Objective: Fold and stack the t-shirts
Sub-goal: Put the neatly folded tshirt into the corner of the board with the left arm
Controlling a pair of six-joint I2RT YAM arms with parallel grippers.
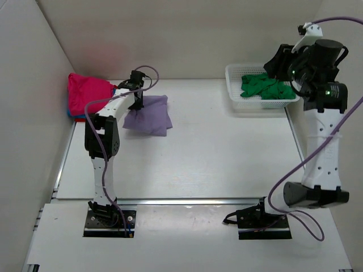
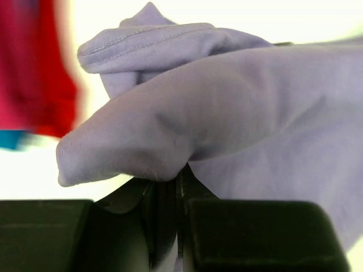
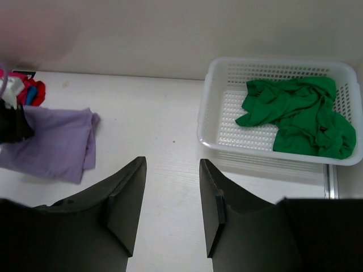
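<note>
1. Top external view: the left end effector [image 1: 138,105] is lifting the left edge of the lilac purple t-shirt [image 1: 151,116], which is a folded, rumpled square at the far left. Just beside it to the left, against the wall, sits a pile of magenta pink and red t-shirts [image 1: 88,93] with the edge of a blue t-shirt [image 1: 70,115] showing beneath. The green t-shirt [image 1: 264,88] lies crumpled in the white basket [image 1: 230,85] at the far right. The right arm [image 1: 323,141] stands raised near the basket, well above the table.

2. Left wrist view: the two fingers [image 2: 255,232] are pressed together with a fold of the lilac purple t-shirt pinched between them. The cloth bulges over and fills most of the picture. Red cloth and a strip of blue show blurred at the left.

3. Right wrist view: the right end effector [image 3: 172,164] hangs above the table with its fingers spread apart and nothing between them. The green t-shirt lies bunched in the right half of the basket. The lilac purple t-shirt is at the far left.
</note>
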